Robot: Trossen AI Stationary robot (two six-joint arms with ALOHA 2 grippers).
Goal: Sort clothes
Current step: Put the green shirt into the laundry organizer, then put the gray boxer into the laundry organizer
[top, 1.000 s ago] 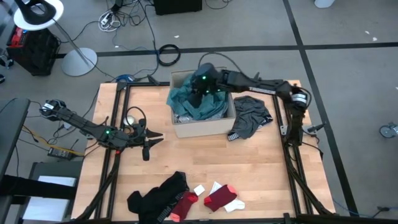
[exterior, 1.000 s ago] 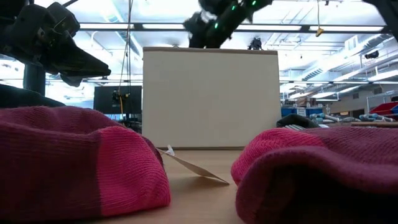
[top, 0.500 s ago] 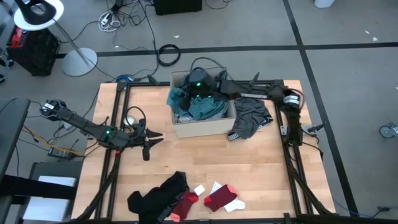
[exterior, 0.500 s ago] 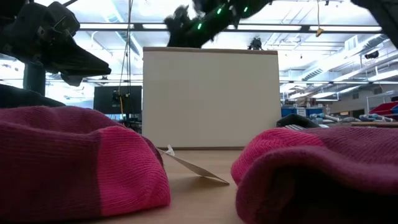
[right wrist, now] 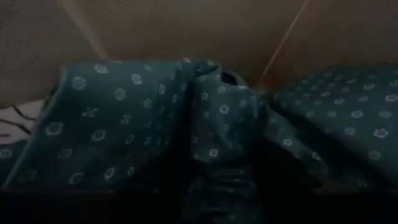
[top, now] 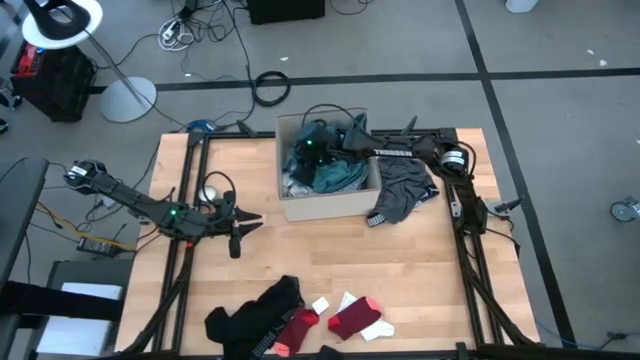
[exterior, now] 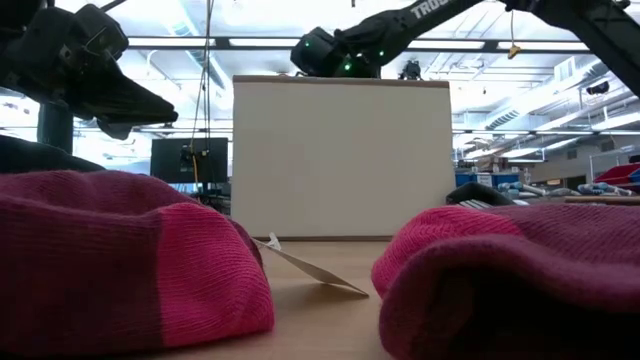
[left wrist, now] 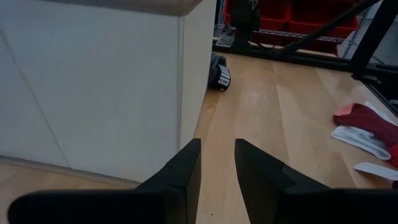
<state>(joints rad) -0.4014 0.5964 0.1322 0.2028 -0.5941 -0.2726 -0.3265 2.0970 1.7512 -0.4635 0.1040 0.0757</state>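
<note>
My right hand [top: 312,150] is positioned inside the cardboard box [top: 325,204] at the far side of the table [top: 420,270], directly over the teal garment [top: 335,175]. Whether this hand is open or closed on the fabric, I cannot tell. In the right wrist view the teal garment [right wrist: 155,118], printed with small pale motifs, lies bunched against the box wall [right wrist: 186,31]. A pale patterned piece [top: 296,184] shows beside it in the box.

My left hand [top: 236,228] waits above the table's left portion, its fingers [left wrist: 186,171] slightly apart and gripping nothing.

A grey striped garment [top: 402,190] lies on the table just right of the box, touching it. At the near edge lie a black garment [top: 250,315] and the red-and-white socks [top: 350,318], close together.
</note>
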